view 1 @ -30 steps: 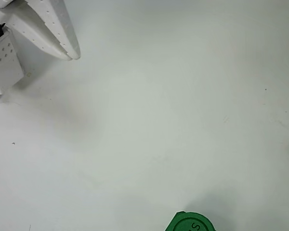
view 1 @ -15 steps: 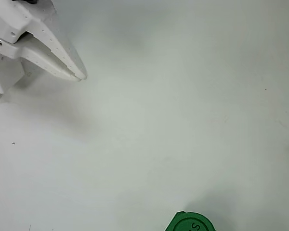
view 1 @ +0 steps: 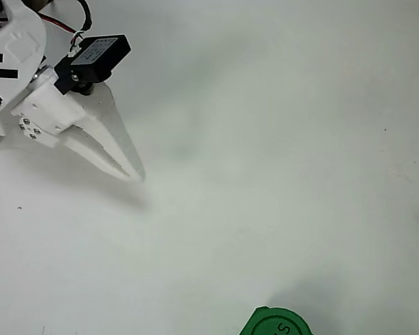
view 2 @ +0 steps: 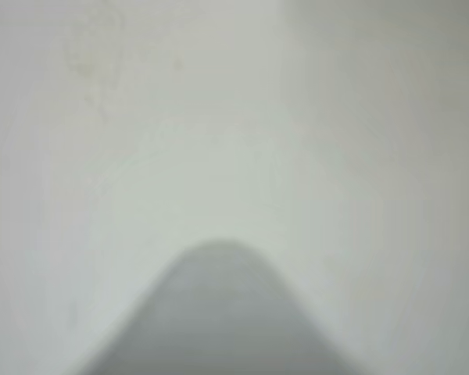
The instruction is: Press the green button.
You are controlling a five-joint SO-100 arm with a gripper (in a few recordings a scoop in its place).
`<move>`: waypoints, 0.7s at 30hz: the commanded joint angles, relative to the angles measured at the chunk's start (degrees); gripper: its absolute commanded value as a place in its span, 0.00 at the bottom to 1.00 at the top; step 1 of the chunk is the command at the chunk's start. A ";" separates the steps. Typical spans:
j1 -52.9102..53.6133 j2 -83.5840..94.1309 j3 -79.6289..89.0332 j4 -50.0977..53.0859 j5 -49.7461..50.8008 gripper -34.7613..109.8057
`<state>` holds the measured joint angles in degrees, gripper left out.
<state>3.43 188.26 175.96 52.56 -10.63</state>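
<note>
Overhead view: white gripper (view 1: 134, 174) at upper left over white surface (view 1: 279, 139), fingers pressed together, closed on nothing, tips pointing down-right. Green button (view 1: 275, 322) at bottom edge, partly cut off, dark "S" on top; lies well apart from gripper, down and right of its tips. Wrist view: blurred; grey gripper finger (view 2: 219, 312) rising from bottom edge over pale surface.

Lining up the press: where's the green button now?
Overhead view: green button at the bottom edge, right of centre, partly cropped, well apart from the gripper at upper left.
</note>
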 commanded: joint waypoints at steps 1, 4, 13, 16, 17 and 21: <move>1.76 1.23 -0.26 7.12 -0.44 0.24; 2.72 1.23 -0.26 14.41 1.23 0.24; 3.52 1.23 -0.26 22.24 3.96 0.24; 3.34 1.23 -0.26 22.24 2.99 0.24; 3.34 1.23 -0.26 22.24 2.90 0.24; 3.34 1.23 -0.26 22.24 2.90 0.24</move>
<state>6.24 188.70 175.96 73.30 -6.59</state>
